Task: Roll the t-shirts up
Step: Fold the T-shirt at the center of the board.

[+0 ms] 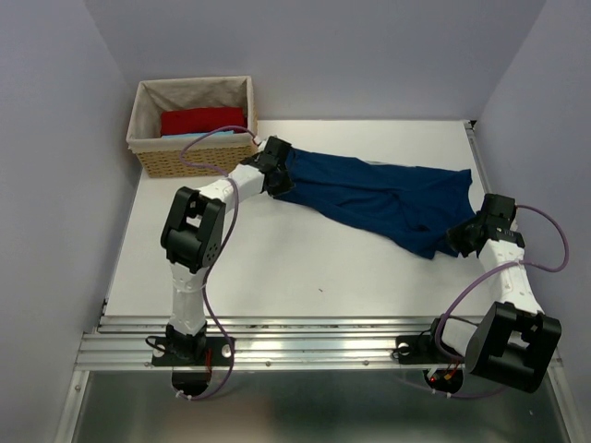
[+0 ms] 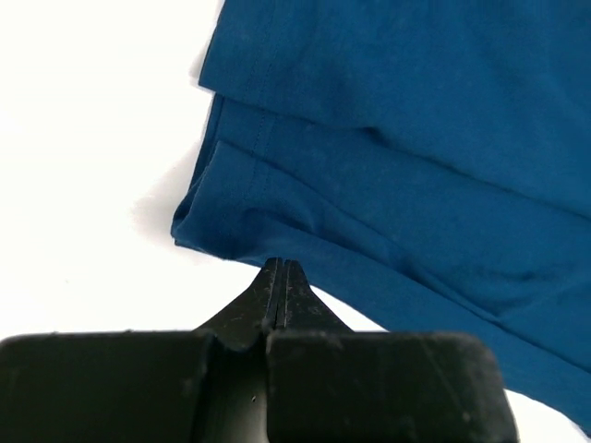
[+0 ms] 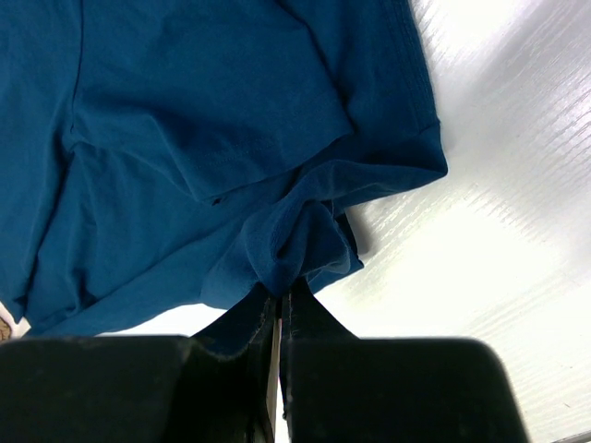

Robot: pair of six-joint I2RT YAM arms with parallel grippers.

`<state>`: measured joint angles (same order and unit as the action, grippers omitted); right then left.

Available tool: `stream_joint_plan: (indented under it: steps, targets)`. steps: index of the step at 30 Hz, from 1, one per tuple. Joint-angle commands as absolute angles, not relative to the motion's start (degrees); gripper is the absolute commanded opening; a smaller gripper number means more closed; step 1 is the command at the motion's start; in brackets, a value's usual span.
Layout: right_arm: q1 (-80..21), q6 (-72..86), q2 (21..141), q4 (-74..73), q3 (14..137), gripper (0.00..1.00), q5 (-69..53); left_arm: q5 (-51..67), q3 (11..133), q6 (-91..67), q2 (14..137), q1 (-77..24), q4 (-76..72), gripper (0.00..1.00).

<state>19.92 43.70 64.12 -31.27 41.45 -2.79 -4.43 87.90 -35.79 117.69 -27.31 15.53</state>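
Only a sliver of light-blue cloth [image 1: 185,136] shows past the basket [image 1: 194,159] wall.

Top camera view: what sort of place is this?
Probably a robotics lab test cell: a white table boxed in by plain walls, two arms bolted to an aluminium rail, with a navy t-shirt and wicker basket as props.

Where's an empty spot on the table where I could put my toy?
The biggest bare patch of table lies between the navy shirt and the metal rail. A thinner strip runs behind the shirt, beside the basket. It's crowded by the basket, where the left gripper meets the shirt.
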Motion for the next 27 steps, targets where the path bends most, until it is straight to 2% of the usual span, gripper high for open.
stream_joint_plan:
  steps: [1,6,7,9,10,12,14,17,20,27]
  targets:
    - [20.4,42.9,63.0,-29.9,41.7,0.01,-2.8,-6.3,89.1,-34.8,111.9,-27.7,16.6,0.0]
    - [20.4,42.7,63.0,-30.0,41.5,0.01,-2.8,-8.3,87.5,-34.4,111.4,-27.5,16.0,0.0]
    - [20.4,42.7,63.0,-29.9,41.5,0.01,-2.8,-8.8,87.1,-34.2,111.4,-27.5,16.3,0.14]
    - [20.4,42.7,63.0,-29.9,41.4,0.01,-2.8,-10.1,86.6,-34.1,111.4,-27.4,16.4,0.22]
    - [20.4,42.5,62.9,-29.9,41.4,0.01,-2.8,-10.1,86.1,-33.9,111.3,-27.1,16.3,0.31]
    - [20.4,42.6,62.9,-30.0,41.5,0.01,-2.9,-9.8,85.2,-33.9,111.0,-26.6,16.0,0.35]
    - [20.4,42.6,63.0,-30.0,41.5,0.01,-2.9,-9.8,84.3,-33.7,110.7,-26.2,15.5,0.45]
    - [20.4,42.5,63.0,-30.0,41.6,0.01,-2.9,-9.4,83.6,-33.6,110.7,-25.6,15.1,0.46]
    - [20.4,42.6,63.0,-30.0,41.5,0.01,-3.0,-8.4,83.1,-33.7,110.7,-25.1,14.2,0.54]
    - [20.4,42.6,62.9,-30.0,41.4,0.01,-3.1,-5.7,83.8,-33.3,113.0,-23.5,12.0,0.53]
